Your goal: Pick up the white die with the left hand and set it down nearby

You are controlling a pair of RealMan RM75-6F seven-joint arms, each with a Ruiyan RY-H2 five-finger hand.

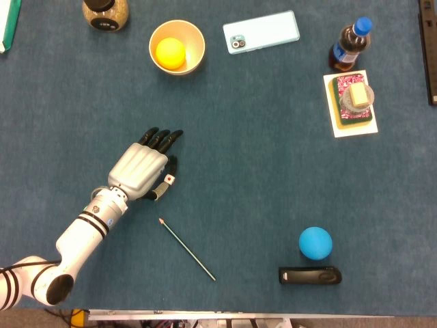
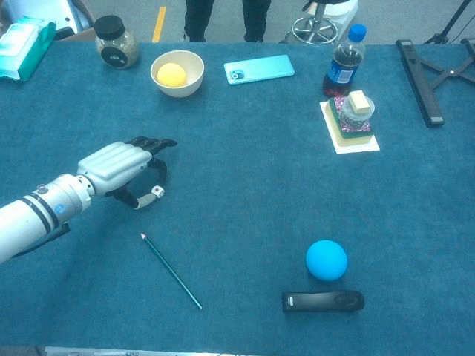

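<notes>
The head view looks almost straight down on the bench [image 1: 273, 137], its far edge out of frame. The chest view sits lower, facing forward and down, taking in the bench's far edge and floor beyond. Both views share the whole blue surface, from the bowl [image 1: 177, 46] [image 2: 177, 73] to the ball [image 1: 315, 243] [image 2: 326, 259].

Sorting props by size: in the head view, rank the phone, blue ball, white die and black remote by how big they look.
1. phone
2. black remote and blue ball, too alike to rank
3. white die, by far the smallest
</notes>
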